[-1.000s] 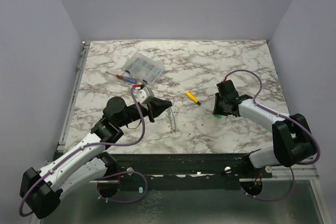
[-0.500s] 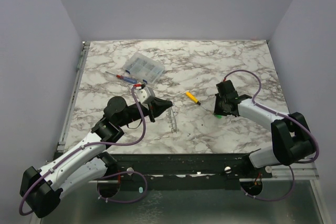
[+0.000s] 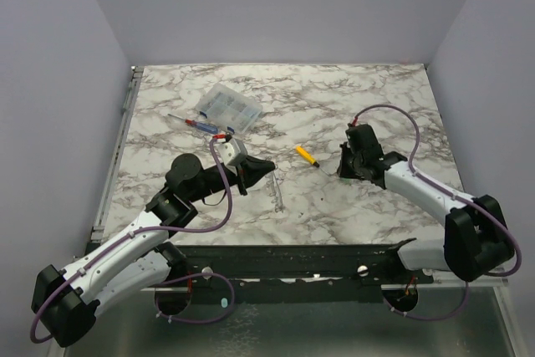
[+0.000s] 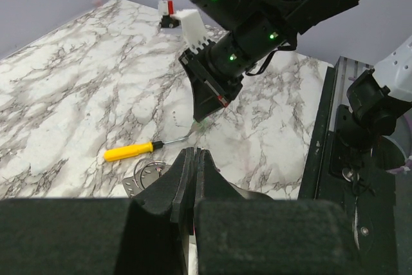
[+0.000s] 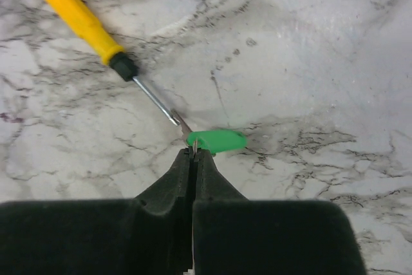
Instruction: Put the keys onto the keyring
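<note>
The key's green head (image 5: 219, 140) sits right at the tips of my right gripper (image 5: 194, 151), which is shut on its thin metal edge. Its blade points toward the yellow screwdriver's tip. In the top view my right gripper (image 3: 343, 170) hides the key. My left gripper (image 4: 195, 152) is shut. The keyring (image 4: 149, 173), a metal ring with a perforated tab, hangs at its left finger, partly hidden behind it. In the top view the keyring (image 3: 277, 193) is a thin pale strip just off my left gripper (image 3: 269, 165). The two grippers are well over a hand's width apart.
A yellow screwdriver (image 3: 306, 155) lies between the grippers, its shaft tip close to the key. A clear compartment box (image 3: 230, 108) and a red-and-blue screwdriver (image 3: 199, 123) lie at the back left. The black rail (image 4: 328, 133) runs along the table's near edge.
My right gripper has closed fully on the key and shifted a little toward the back and left. The green head no longer shows in the top view. The left arm has stayed still.
</note>
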Tool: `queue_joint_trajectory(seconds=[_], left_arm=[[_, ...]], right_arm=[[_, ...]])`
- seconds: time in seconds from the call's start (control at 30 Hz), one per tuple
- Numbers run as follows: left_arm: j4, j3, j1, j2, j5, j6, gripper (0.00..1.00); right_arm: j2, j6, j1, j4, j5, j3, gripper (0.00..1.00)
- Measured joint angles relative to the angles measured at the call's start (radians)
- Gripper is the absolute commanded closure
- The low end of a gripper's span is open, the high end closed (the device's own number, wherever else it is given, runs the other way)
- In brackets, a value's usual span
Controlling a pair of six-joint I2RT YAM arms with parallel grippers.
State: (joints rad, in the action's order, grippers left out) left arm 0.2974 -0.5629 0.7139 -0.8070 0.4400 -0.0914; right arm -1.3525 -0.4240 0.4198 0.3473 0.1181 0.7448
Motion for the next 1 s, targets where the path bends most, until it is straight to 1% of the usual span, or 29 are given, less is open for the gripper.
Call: queue_joint_trajectory(seconds=[0.17,0.27,0.5,0.67,0.8,1.0], left_arm=[[0.0,0.0,0.0,0.0,-0.001,0.001,1.0],[0.0,0.0,0.0,0.0,-0.002,0.003,1.0],[-0.001,0.0,0.0,0.0,-0.004,0.004,1.0],[-0.001,0.0,0.002,0.0,-0.004,0.005,1.0],[-0.001,0.0,0.002,0.0,-0.004,0.006,1.0],[-0.001,0.0,0.002,0.0,-0.004,0.006,1.0]], right_arm=[[0.097,0.053,0.028,0.0,-0.026,0.048,0.99],[0.154,0.087,0.042,-0.008,-0.087,0.058,0.99],[0.301,0.152,0.084,-0.103,-0.301,0.037,0.99],[0.378,0.172,0.111,-0.22,-0.541,0.021,0.99],[0.409,0.181,0.119,-0.272,-0.688,0.019,0.99],[0.426,0.201,0.125,-0.283,-0.832,0.019,0.99]])
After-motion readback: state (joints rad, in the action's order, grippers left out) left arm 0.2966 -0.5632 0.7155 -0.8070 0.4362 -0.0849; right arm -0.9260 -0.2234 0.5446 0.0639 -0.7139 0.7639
